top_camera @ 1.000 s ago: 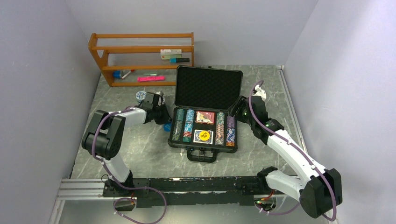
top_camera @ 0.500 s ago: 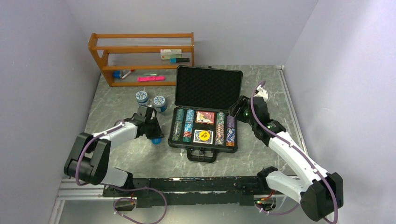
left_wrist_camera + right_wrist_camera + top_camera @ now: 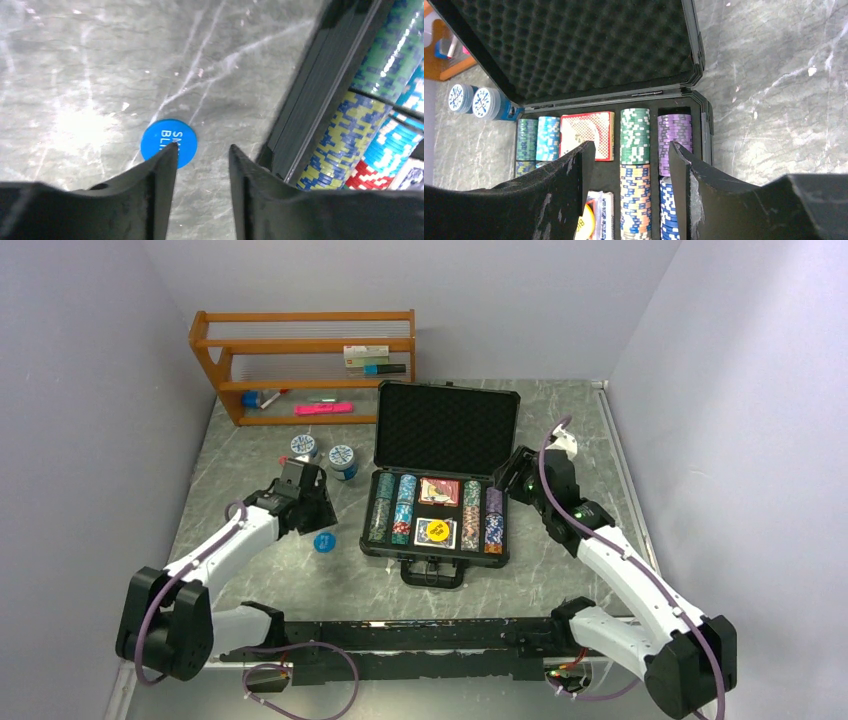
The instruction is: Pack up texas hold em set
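The black briefcase (image 3: 436, 547) lies open mid-table, its foam lid (image 3: 447, 430) upright. Its tray holds striped chip stacks (image 3: 483, 517), a red deck (image 3: 439, 490) and the yellow dealer button (image 3: 435, 531) on a second deck. A small blue disc (image 3: 323, 541) lies on the table left of the case. My left gripper (image 3: 316, 516) is open and empty just behind the disc. In the left wrist view the disc (image 3: 169, 142) sits at the left fingertip of that gripper (image 3: 202, 148). My right gripper (image 3: 508, 477) is open at the case's right edge. In its wrist view the right gripper (image 3: 629, 145) hovers over the chips (image 3: 637, 131).
Two round blue-and-white tubs (image 3: 304, 447) (image 3: 342, 460) stand left of the lid. A wooden shelf (image 3: 300, 360) with markers stands at the back left. Walls close in on the left, right and back. The case's handle (image 3: 432, 573) points to the near edge.
My left arm has drawn back left, away from the case. The blue disc moved from my left gripper out onto the table. The right arm barely moved.
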